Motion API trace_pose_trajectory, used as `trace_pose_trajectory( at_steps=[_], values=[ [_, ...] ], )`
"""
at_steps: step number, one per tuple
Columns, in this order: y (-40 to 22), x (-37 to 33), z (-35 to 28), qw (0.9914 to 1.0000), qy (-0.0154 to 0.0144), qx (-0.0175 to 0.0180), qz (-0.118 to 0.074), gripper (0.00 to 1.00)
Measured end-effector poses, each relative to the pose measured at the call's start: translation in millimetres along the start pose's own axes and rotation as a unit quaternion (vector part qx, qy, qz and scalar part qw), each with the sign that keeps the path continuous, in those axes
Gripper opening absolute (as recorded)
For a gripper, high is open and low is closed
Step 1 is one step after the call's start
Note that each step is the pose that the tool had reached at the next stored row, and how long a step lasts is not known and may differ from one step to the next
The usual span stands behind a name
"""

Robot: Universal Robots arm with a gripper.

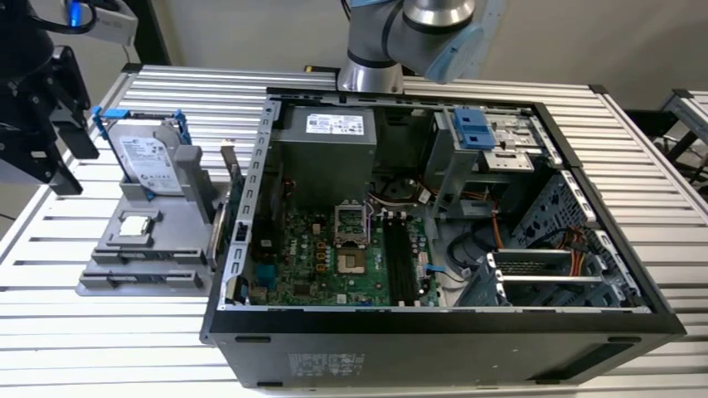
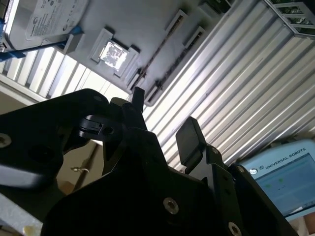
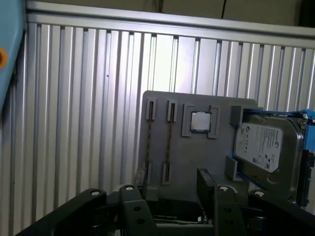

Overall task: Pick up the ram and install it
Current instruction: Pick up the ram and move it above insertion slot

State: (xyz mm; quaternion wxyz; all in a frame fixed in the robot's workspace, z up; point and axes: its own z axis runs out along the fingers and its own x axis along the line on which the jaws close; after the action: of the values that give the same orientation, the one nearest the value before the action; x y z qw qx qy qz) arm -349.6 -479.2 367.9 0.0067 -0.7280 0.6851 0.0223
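Observation:
Two ram sticks stand on edge in the slots of a grey holder (image 3: 197, 152). In the first wrist view they show as thin dark lines, one ram stick (image 3: 169, 142) beside the other (image 3: 147, 143); the second wrist view shows a stick (image 2: 156, 51) too. My gripper (image 3: 170, 196) hangs open above the holder, well clear of the sticks, with nothing between its black fingers (image 2: 189, 137). In the exterior view the gripper (image 1: 69, 157) is at the far left, over the holder (image 1: 144, 257). The motherboard's long black memory slots (image 1: 400, 261) lie inside the open case.
The open computer case (image 1: 443, 323) lies on the slatted metal table (image 1: 66, 332). On the holder also sit a silver hard drive with blue rails (image 1: 146, 162) and a small square chip (image 1: 135, 225). The arm's base (image 1: 370, 75) stands behind the case.

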Motion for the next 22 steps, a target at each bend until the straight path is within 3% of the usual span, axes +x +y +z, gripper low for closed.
trace_pose_trajectory(
  at_steps=[22],
  values=[
    [-0.7, 1.1, 30.6, 1.0, -0.0001, 0.0001, 0.001, 1.0]
  ],
)
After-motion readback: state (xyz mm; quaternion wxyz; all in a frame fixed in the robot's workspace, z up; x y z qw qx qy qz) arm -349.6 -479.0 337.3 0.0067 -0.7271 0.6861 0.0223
